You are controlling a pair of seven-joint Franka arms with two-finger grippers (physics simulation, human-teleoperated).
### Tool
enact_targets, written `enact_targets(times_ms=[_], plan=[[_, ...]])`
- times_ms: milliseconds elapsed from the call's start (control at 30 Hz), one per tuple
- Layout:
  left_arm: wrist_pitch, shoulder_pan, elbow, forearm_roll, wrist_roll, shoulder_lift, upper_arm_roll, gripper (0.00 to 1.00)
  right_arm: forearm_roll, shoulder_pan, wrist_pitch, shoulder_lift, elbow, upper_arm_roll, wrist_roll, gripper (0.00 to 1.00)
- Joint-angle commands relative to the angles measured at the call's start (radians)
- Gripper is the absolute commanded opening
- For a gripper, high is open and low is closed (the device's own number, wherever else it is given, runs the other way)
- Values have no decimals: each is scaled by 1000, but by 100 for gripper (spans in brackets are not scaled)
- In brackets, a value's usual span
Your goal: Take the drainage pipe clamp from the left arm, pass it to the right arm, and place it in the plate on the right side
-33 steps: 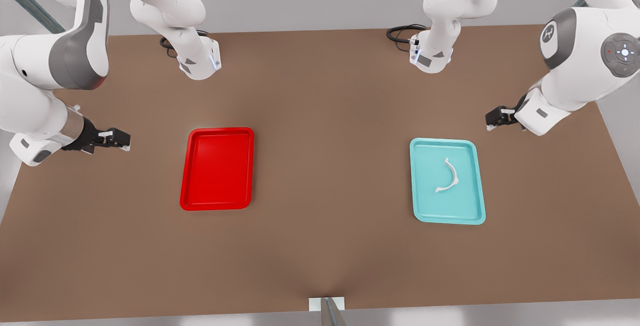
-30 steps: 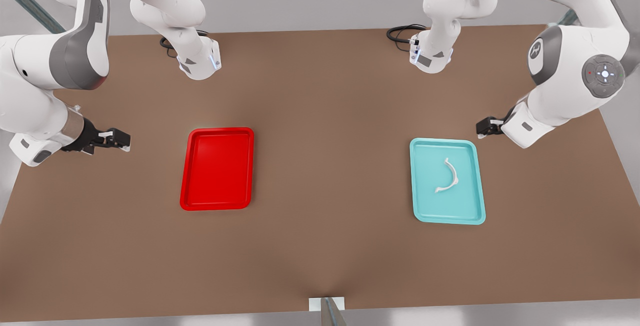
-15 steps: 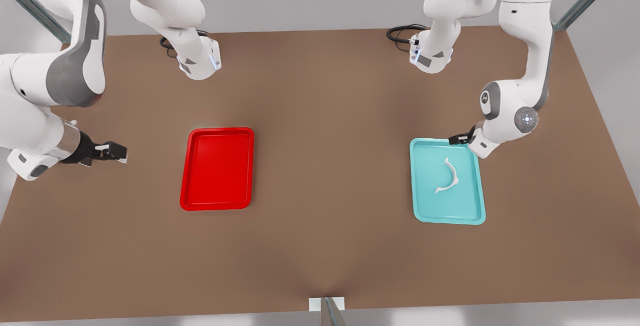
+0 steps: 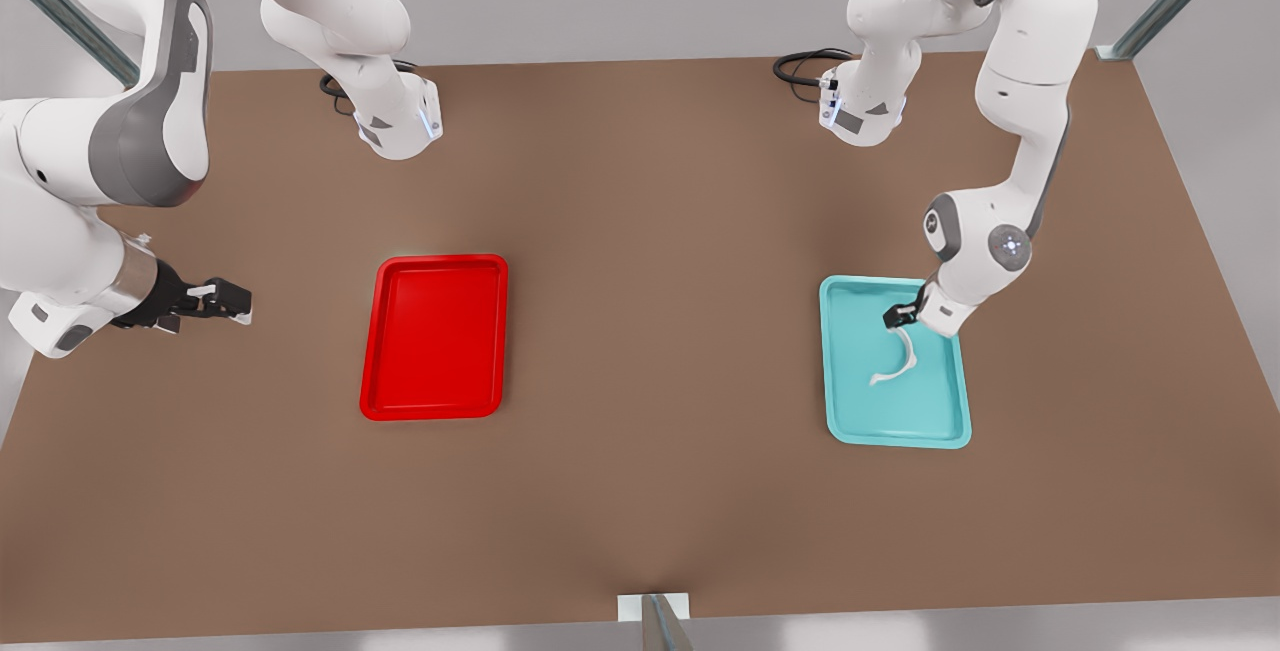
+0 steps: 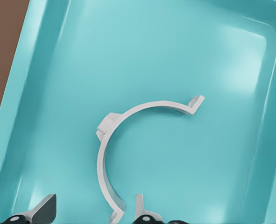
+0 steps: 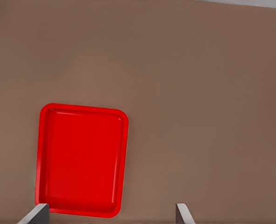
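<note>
Front view, risk entry: left gripper [image 4: 893, 318], fingers [image 5: 44, 209] spread and empty, straddles one end of drainage pipe clamp [image 4: 897, 353] lying in teal tray [image 4: 893, 430]; closing off-centre may skid it; right gripper [image 4: 238, 303], open, waits beyond plate [image 4: 436, 264].

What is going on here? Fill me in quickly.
The left gripper is down over the teal tray on the front view's right, fingers open around one end of the white drainage pipe clamp, which lies flat in that tray and is not yet gripped. The right gripper waits open above the table at the front view's left, beside the red plate, which holds nothing.
</note>
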Motion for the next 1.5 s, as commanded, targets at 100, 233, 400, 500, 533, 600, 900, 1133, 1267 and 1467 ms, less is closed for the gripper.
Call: enact_targets(times_ms=[100, 233, 400, 500, 533, 600, 900, 1133, 1267, 1467], plan=[[67, -4, 0, 2, -13, 18, -1, 70, 1, 0, -2, -1, 0, 2, -27, 100], [67, -4, 0, 2, -11, 17, -1, 69, 1, -1, -2, -1, 0, 2, -27, 100], [69, -12, 11, 2, -13, 18, -1, 65, 1, 0, -2, -3, 0, 2, -25, 100], [70, -12, 13, 3, -14, 24, -1, 58, 1, 0, -2, -4, 0, 2, -25, 100], [75, -12, 13, 3, -13, 29, -1, 57, 1, -1, -2, -4, -1, 2, -27, 100], [81, -18, 11, 2, -13, 36, -1, 57, 1, -1, -14, -4, -1, 2, -27, 100], [78, -20, 11, 3, -13, 30, -1, 24, 1, -1, -14, -4, -1, 0, -27, 100], [78, -38, 13, 3, -22, 38, -1, 21, 2, -3, -14, -3, 0, -2, -53, 100], [76, -41, 19, 3, -34, 32, -1, 21, 2, -3, -14, -3, 0, -3, -54, 100], [-138, -130, 207, 14, -6, -8, -5, 21, 2, -3, -14, -1, -1, -6, -70, 100]])
